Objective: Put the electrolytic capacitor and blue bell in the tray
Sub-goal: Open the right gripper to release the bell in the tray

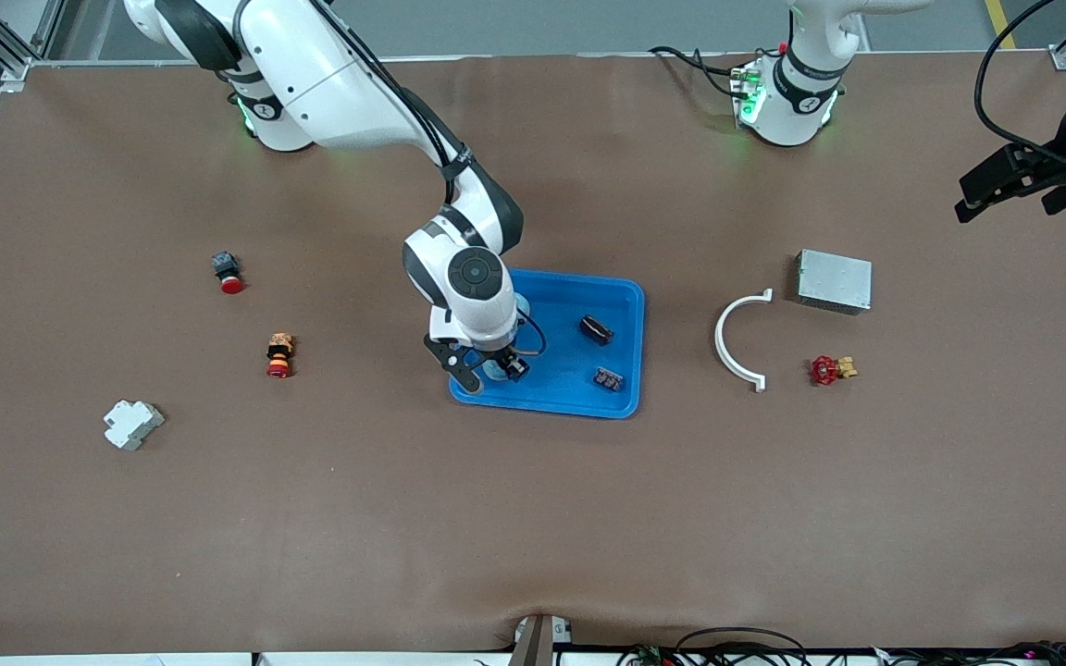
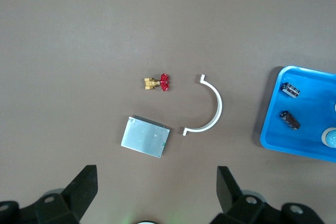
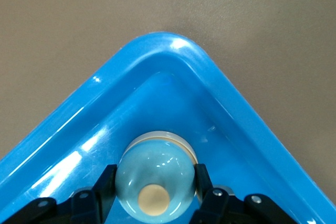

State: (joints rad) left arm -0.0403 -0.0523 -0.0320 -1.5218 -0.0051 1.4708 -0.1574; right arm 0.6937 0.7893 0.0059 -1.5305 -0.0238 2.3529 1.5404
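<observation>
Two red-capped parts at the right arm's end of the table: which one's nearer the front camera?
The red-and-orange-bodied button; it lies lower in the front view than the black-bodied button.

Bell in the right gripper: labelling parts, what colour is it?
Pale blue bell with a beige centre button, clearest in the right wrist view.

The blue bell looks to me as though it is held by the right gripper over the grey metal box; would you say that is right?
Not quite: the right gripper does hold the blue bell, but over a corner of the blue tray, not the grey metal box, which sits toward the left arm's end of the table. The right wrist view shows it.
</observation>
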